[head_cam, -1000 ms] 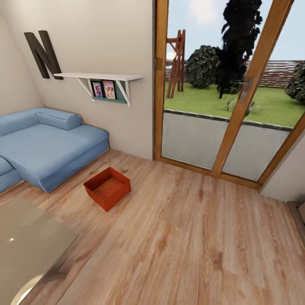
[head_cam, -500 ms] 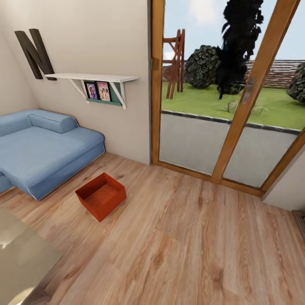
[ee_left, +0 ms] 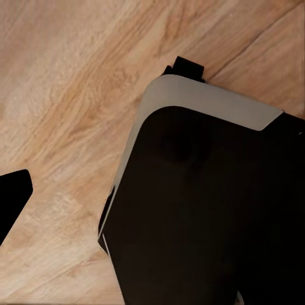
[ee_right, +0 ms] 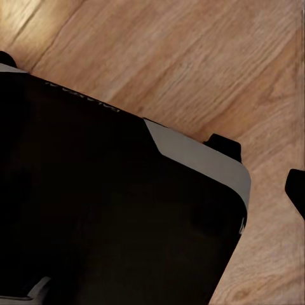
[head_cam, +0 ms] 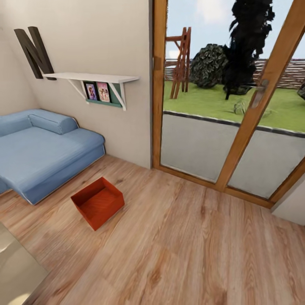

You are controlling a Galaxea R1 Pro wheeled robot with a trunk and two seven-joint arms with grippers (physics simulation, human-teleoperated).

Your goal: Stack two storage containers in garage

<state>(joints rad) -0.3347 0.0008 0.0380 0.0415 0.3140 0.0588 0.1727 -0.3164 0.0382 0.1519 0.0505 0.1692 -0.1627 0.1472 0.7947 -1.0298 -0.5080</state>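
In the left wrist view, a dark fingertip (ee_left: 13,203) pokes in at the edge over the wood-plank floor (ee_left: 70,76), and the robot's black, grey-trimmed base (ee_left: 197,210) fills much of the picture; with just that one tip in sight, whether the left claw is wide or narrow cannot be told. In the right wrist view, a dark fingertip (ee_right: 297,190) likewise juts in beside the same base (ee_right: 95,203), so the right claw's spread cannot be told either. Neither claw visibly holds anything.

In the head view, one storage container (head_cam: 98,202) sits on the plank floor of the living room at about 8 o'clock from the picture's centre, turned cornerwise, open side up, orange-red. It stands near the blue sofa (head_cam: 42,148), which lies farther out at 9 o'clock, but apart from it. At 11 o'clock, a white wall shelf (head_cam: 91,78) carries two small pictures (head_cam: 97,91), and a dark letter N (head_cam: 34,51) hangs just beside it. From 12 to 3 o'clock run the wood-framed glass doors (head_cam: 250,123), with lawn and bushes beyond. A pale table corner (head_cam: 17,271) shows at 7 o'clock.
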